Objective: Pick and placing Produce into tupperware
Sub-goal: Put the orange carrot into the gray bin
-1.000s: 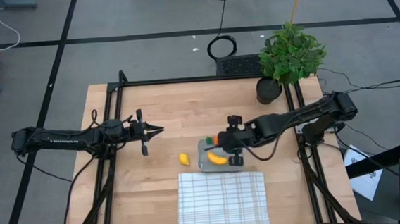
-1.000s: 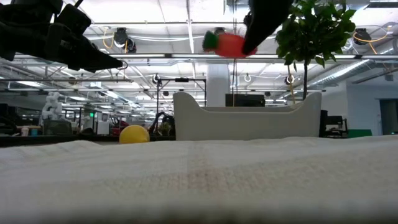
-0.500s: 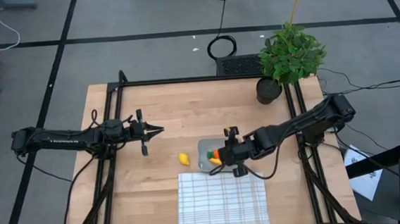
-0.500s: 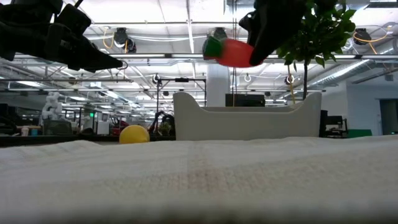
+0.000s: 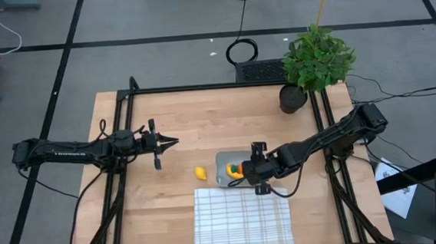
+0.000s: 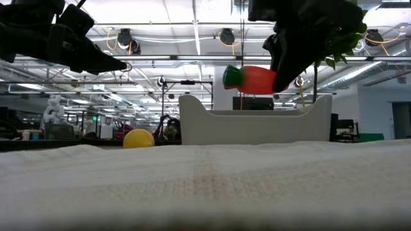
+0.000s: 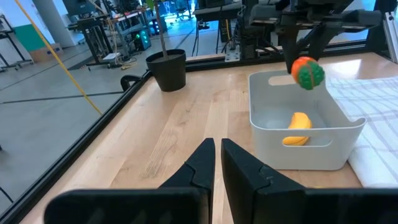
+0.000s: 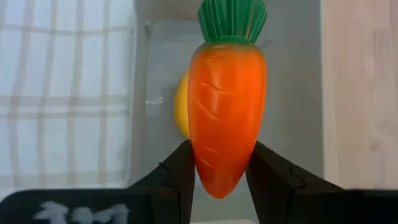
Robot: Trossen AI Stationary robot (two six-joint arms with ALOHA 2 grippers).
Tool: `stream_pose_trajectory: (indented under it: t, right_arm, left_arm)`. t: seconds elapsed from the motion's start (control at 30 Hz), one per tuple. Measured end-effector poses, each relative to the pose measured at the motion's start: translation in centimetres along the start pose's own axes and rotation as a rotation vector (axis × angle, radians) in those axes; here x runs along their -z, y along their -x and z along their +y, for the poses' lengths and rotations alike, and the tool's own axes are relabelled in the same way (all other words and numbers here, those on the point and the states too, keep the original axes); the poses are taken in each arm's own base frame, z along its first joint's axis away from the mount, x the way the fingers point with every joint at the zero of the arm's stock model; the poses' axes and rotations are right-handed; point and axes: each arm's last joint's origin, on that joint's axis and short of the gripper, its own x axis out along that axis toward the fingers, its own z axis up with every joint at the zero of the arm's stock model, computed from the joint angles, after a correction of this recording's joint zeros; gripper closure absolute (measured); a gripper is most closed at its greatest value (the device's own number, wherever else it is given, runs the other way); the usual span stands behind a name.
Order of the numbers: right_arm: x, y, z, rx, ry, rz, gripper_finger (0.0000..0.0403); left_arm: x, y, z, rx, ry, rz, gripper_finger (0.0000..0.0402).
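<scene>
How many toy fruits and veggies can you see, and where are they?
3. The carrot is held by the right hand over the tub. The banana lies inside the tub. The lemon sits on the table beside the tub.

right pincer (image 6: 273, 72) | carrot (image 6: 250, 78) lowered nearer tupperware (image 6: 257, 127) rim; arm shifted rightward

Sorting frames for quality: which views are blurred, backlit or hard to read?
Low view: cloth foreground blurred, arms backlit to silhouettes by ceiling lights. Right wrist view: carrot sharp, tub and cloth behind soft. High and left wrist views: evenly lit, sharp.
</scene>
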Motion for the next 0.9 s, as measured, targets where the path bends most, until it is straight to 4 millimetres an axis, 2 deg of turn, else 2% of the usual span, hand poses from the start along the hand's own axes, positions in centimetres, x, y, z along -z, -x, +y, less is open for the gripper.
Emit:
stream_pose_trajectory:
  t: [0.2,0.33,0.57,0.9]
  right_arm:
    - [-0.1,0.0,0.0,0.000,-0.087,-0.005,0.0293]
    - [-0.1,-0.2,0.0,0.000,-0.060,-0.008,0.0293]
    - [-0.3,-2.1,-0.7,0.025,-0.066,0.032,0.0293]
    - [-0.5,-4.2,-2.0,0.028,-0.176,0.089,0.0293]
  left_arm:
    - [0.0,0.0,0.0,0.000,0.000,0.000,0.0369]
    - [0.0,0.0,0.0,0.000,0.000,0.000,0.0369]
    - [0.0,0.0,0.0,0.001,0.000,0.001,0.0369]
    - [0.1,0.0,0.0,0.001,-0.005,0.005,0.0369]
